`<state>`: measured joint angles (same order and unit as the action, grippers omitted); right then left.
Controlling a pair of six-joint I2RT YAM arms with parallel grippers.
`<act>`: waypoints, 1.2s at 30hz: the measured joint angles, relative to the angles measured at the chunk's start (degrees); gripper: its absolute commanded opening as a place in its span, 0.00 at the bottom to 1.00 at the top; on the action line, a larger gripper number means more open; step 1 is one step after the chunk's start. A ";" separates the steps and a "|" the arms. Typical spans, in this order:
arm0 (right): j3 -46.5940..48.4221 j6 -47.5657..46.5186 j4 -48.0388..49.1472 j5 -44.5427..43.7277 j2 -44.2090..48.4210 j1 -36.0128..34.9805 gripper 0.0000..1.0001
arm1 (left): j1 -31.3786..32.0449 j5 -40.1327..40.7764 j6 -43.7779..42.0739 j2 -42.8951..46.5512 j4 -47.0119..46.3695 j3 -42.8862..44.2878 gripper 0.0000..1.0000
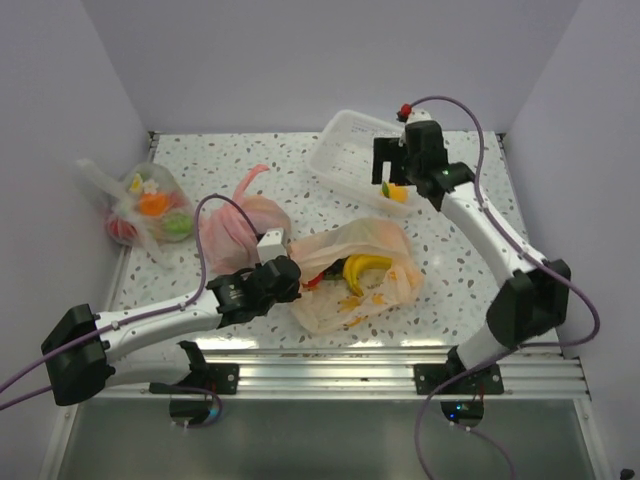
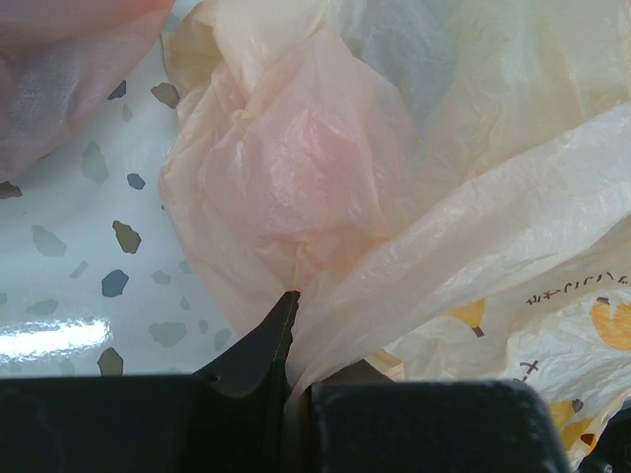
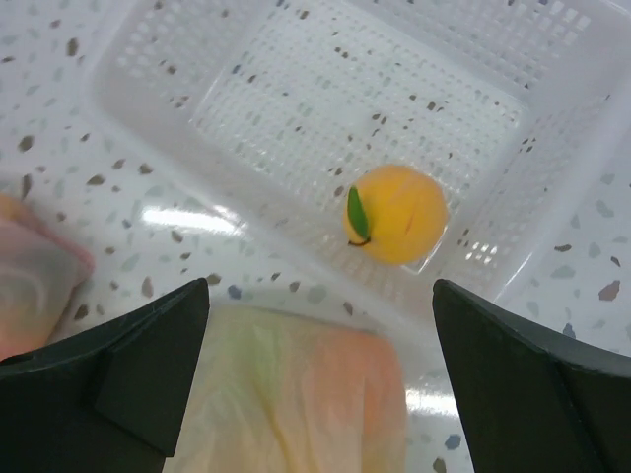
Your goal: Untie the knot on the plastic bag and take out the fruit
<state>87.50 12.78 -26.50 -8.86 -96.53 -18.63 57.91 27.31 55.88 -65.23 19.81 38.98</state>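
The peach-orange plastic bag (image 1: 355, 275) lies slack and open at the table's middle front. A yellow banana (image 1: 365, 268) shows in its mouth. No knot shows. My left gripper (image 1: 290, 275) is shut on the bag's left edge. In the left wrist view the thin film (image 2: 394, 246) is pinched between the fingers (image 2: 251, 350). My right gripper (image 1: 395, 175) is open and empty above the white basket (image 1: 345, 150). An orange fruit (image 3: 396, 214) with a green leaf lies in the basket (image 3: 296, 108), and it also shows in the top view (image 1: 398, 193).
A pink bag (image 1: 240, 225) with a twisted tail lies just left of the peach bag. A clear flower-print bag (image 1: 150, 210) with fruit sits at the far left. The enclosure's walls close in on three sides.
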 measured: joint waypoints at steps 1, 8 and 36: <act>-1.90 -0.04 0.15 0.15 3.50 -1.18 0.99 | 0.00 0.02 0.00 0.00 0.02 0.00 0.09; -17.40 2.93 -1.20 2.97 29.03 -12.02 0.93 | 0.02 0.02 0.04 0.00 0.39 0.17 0.10; -47.50 16.85 13.42 -0.57 27.93 -30.53 0.64 | 0.22 -0.15 0.63 -1.46 2.47 1.79 0.09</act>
<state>40.01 29.63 -13.08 -9.43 -68.60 -49.17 58.13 27.16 56.51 -66.70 22.28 40.77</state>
